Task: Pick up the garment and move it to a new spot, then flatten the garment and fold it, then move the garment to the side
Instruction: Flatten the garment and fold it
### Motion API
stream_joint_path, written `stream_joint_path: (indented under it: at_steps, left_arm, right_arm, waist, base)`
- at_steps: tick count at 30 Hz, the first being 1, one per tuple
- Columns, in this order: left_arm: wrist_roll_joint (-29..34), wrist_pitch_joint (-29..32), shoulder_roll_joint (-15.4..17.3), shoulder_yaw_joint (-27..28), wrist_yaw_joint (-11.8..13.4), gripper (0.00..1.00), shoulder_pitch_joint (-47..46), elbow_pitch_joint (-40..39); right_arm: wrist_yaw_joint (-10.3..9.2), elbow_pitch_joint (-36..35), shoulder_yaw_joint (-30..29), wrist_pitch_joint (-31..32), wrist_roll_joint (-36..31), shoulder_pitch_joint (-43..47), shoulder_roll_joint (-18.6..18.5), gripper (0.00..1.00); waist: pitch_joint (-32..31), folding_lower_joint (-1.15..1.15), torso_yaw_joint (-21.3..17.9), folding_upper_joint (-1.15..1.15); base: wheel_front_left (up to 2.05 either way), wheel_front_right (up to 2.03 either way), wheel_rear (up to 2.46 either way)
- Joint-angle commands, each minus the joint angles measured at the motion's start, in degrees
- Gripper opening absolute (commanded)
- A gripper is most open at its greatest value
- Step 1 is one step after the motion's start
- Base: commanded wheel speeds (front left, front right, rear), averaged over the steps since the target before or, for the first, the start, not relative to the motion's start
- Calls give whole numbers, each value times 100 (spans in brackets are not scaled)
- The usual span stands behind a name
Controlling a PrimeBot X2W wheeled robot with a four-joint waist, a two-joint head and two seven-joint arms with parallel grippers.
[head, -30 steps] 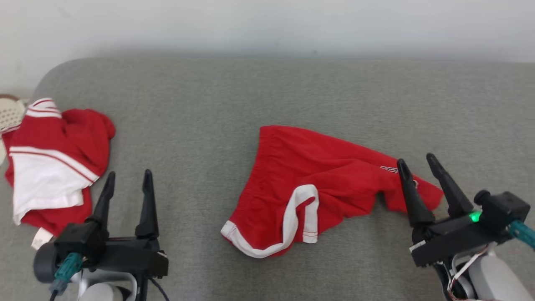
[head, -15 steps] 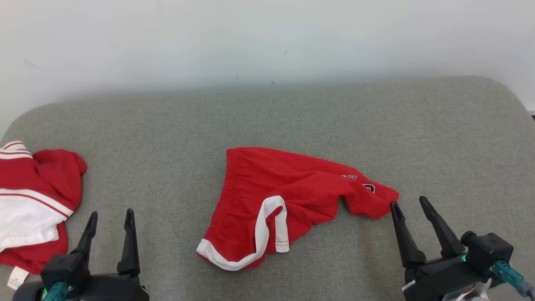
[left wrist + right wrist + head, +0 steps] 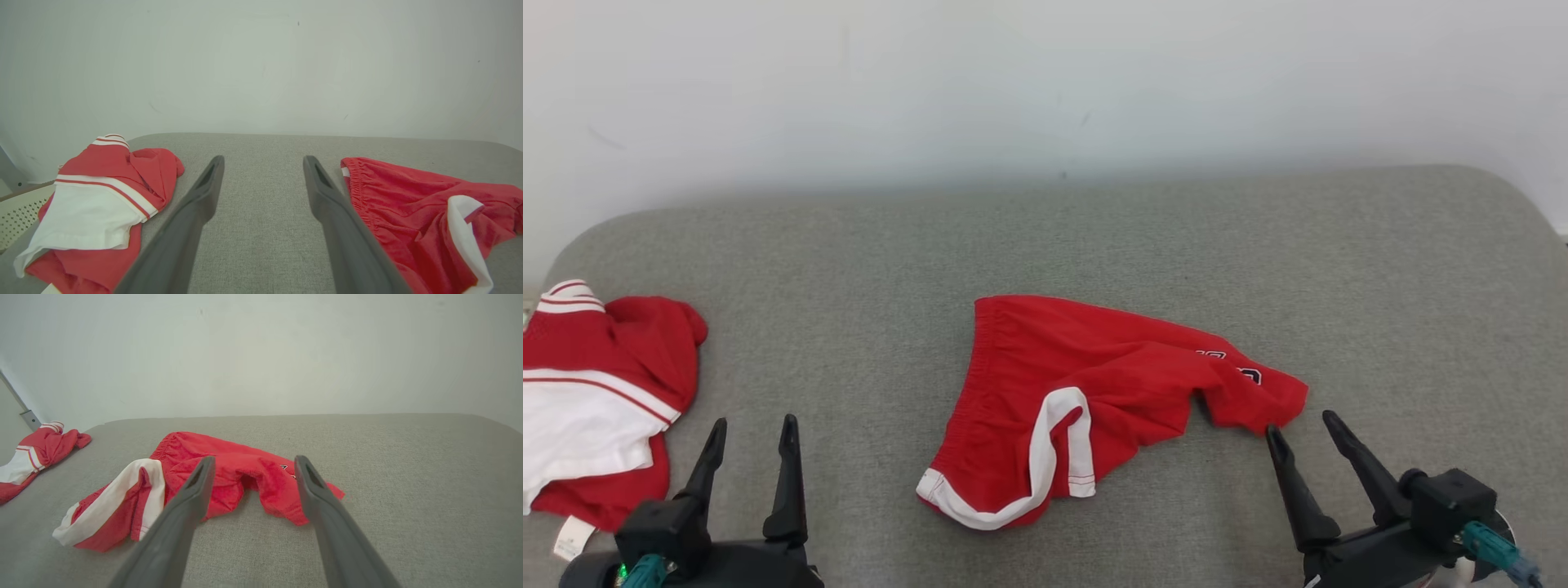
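Now, in the head view, the whole picture has shifted over the last second and more wall shows, so the camera has moved, not the cloth. The red shorts (image 3: 1094,392) lie crumpled near the middle of the grey padded surface (image 3: 849,269), with a white-trimmed leg flipped over the front. A second ago the right end effector (image 3: 1300,422) overlapped the shorts' right tip. It now stands just short of that tip, fingers spread and empty. The left end effector (image 3: 754,421) is also wide open and holds nothing, between the shorts and a red-and-white garment (image 3: 596,392) at the left edge.

From the left wrist, the open fingers frame bare grey fabric, with the shorts' waistband just to their right.

From the right wrist, the spread fingers point at the shorts' near leg without touching it.

Judging by this, the shorts lie released in their spot, and flattening looks to be next.
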Motion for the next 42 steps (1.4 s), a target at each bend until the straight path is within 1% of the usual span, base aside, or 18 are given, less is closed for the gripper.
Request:
stream_joint_path:
  at_steps: [1, 7, 13, 17, 23, 29, 30, 31, 32, 33, 34, 38, 42]
  left_arm:
    - [-16, 4, 15, -14, -18, 100, -75, -25]
    - [-10, -63, -95, -152, -62, 100, -242, 13]
    - [-44, -183, -264, -273, -103, 100, -430, 157]
    - [-53, -266, -362, -353, -132, 100, -555, 268]
    - [-51, -389, -500, -470, -222, 100, -739, 428]
    - [-64, -466, -602, -512, -231, 100, -852, 584]
    - [-66, -480, -609, -512, -231, 100, -866, 600]
    - [-67, -489, -614, -512, -233, 100, -877, 616]
    - [-69, -497, -616, -506, -235, 100, -887, 632]
    - [-73, -505, -620, -502, -237, 100, -898, 645]
    - [-68, -510, -619, -497, -239, 100, -912, 654]
    - [-62, -538, -636, -501, -251, 100, -934, 676]
    - [-46, -548, -643, -489, -235, 100, -954, 673]
  right_arm:
    - [-4, -13, 54, 59, -59, -9, -87, 100]
    - [-4, 70, 603, 424, -134, -126, -340, 100]
    - [-4, 390, 1473, 715, 81, -417, -619, 100]
    - [-4, 689, 1904, 770, 248, -687, -769, 100]
    - [-4, 1269, 2161, 710, 418, -1070, -946, 100]
    - [-4, 1718, 2421, 608, 639, -1400, -1005, 100]
    - [-4, 1765, 2465, 569, 655, -1453, -1017, 91]
    - [-4, 1825, 2512, 571, 673, -1499, -1027, 44]
    - [-4, 1854, 2570, 525, 697, -1541, -1025, 29]
    - [-4, 1892, 2613, 493, 729, -1583, -1030, 18]
    - [-4, 1931, 2665, 505, 762, -1612, -1042, 0]
    - [-4, 1951, 2785, 463, 845, -1706, -1107, 0]
    - [-4, 1657, 2881, 573, 936, -1643, -1305, 0]
  waist:
    - [56, 1, 118, 0]
    - [247, 1, 531, 0]
    - [490, 1, 926, 0]
    - [626, 1, 1176, 0]
    - [805, 1, 1487, 0]
    - [892, 1, 1598, 0]
    - [905, 1, 1600, 0]
    - [917, 1, 1599, 0]
    - [926, 1, 1592, 0]
    - [934, 1, 1582, 0]
    - [949, 1, 1567, 0]
    - [983, 1, 1493, 0]
    - [1015, 1, 1338, 0]
  base:
    - [0, 0, 0]
    - [0, 0, 0]
    - [0, 0, 0]
    - [0, 0, 0]
    - [0, 0, 0]
    - [0, 0, 0]
    - [0, 0, 0]
    - [0, 0, 0]
    - [0, 0, 0]
    - [0, 0, 0]
    - [0, 0, 0]
    - [0, 0, 0]
    - [0, 0, 0]
